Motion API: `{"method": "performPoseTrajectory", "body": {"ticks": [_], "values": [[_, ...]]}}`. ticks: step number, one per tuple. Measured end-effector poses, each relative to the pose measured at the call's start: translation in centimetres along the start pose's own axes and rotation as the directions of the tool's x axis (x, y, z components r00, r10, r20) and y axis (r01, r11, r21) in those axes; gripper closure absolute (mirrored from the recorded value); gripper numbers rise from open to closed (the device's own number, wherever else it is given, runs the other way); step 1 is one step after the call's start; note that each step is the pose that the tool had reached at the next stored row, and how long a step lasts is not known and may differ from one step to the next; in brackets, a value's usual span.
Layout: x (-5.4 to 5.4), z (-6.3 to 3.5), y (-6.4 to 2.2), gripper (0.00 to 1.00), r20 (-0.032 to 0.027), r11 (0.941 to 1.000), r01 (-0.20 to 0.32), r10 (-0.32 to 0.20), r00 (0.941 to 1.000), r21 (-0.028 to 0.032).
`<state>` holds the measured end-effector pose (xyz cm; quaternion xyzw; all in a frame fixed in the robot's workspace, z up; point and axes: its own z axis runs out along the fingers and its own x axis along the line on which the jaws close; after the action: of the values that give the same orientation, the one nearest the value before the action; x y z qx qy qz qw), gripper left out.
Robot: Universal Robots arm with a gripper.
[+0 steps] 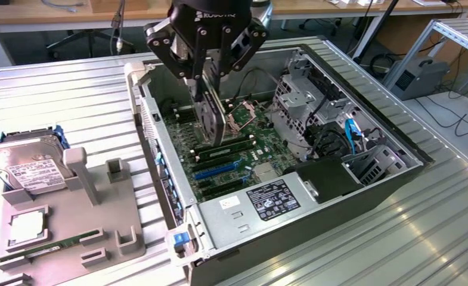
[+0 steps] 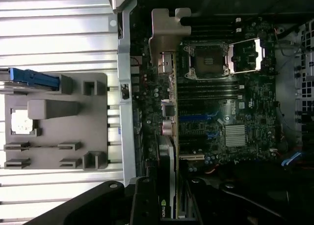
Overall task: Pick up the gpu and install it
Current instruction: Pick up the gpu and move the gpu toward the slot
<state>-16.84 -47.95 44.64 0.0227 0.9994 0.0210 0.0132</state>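
Had the graphics card [image 1: 210, 119] clamped by its top edge in my pincer [image 1: 204, 80]. It hung on edge over the open computer case [image 1: 377, 179], high above the motherboard [image 1: 245, 140] by the rear wall. Its metal bracket [image 2: 169, 31] pointed along that wall. To seat it well, I judged: keep it plumb, line its bottom edge with the slot and the bracket with the rear opening, push straight down, no twist. Hard drive [image 1: 27, 167] sat on the grey tray [image 1: 98, 232], well apart.

Case [image 1: 242, 210] open on top; drive cage [image 1: 301, 104] blocks exterior view's right, side wall [image 1: 148, 113] close on gpu [image 1: 211, 119] other side.
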Motion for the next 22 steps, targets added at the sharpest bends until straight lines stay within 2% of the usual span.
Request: {"method": "performPoseTrajectory", "body": {"ticks": [1, 6, 10, 13, 16, 20, 22], "values": [[-0.5, 0.01, 0.04, 0.73, 0.0, 1.0, 0.0, 0.0, 1.0, 0.0001], [-4.8, 0.13, 0.3, 0.73, 0.0, 1.0, 0.0, 0.0, 1.0, 0.0], [-7.3, 0.2, 0.46, 0.73, 0.0, 1.0, 0.0, 0.0, 1.0, -0.0001], [-10.3, 0.29, 0.67, 0.73, -0.0001, 1.0, 0.0, 0.0, 1.0, 0.0], [-12.5, 0.35, 0.84, 0.73, 0.0, 1.0, 0.0, 0.0, 1.0, -0.0001], [-13.9, 0.39, 0.94, 0.73, -0.0001, 1.0, 0.0, 0.0, 1.0, -0.0001], [-15.6, 0.44, 1.06, 0.73, 0.0, 1.0, 0.0, 0.0, 1.0, -0.0002]]}}
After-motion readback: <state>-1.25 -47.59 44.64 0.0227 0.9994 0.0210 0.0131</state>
